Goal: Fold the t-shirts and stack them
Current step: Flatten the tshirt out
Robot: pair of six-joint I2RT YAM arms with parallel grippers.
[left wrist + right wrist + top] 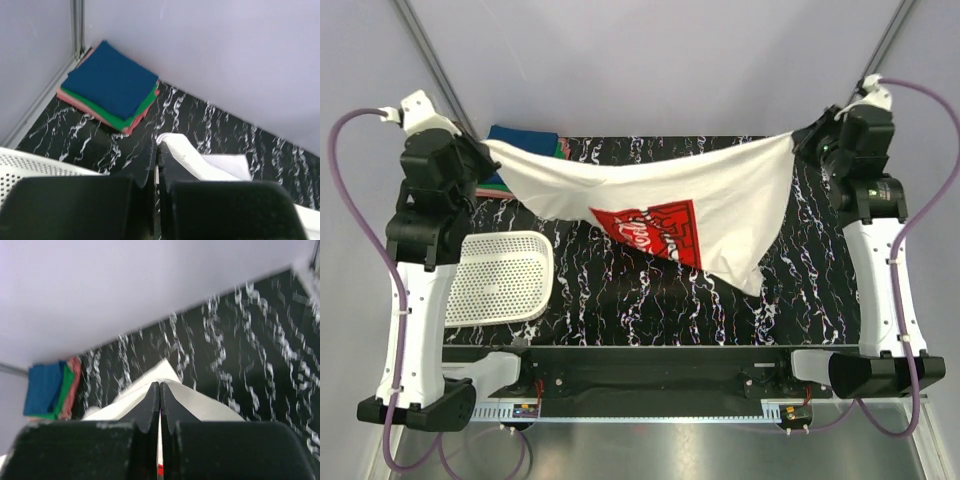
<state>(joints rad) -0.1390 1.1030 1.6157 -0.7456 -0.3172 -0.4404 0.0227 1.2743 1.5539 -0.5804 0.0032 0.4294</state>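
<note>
A white t-shirt [650,190] with a red chest print [655,230] hangs stretched between my two grippers above the black marbled table. My left gripper [485,150] is shut on its left end; in the left wrist view the white cloth [190,157] comes out between the closed jaws [158,147]. My right gripper [800,140] is shut on its right end, and white cloth [200,400] shows round the closed jaws [159,387]. A folded stack of blue, green and pink shirts [110,85] lies at the far left corner [525,140].
A white mesh basket [500,277] lies on the table at the near left, beside the left arm. Grey walls close in the back and sides. The table's black marbled top [650,300] shows below the hanging shirt.
</note>
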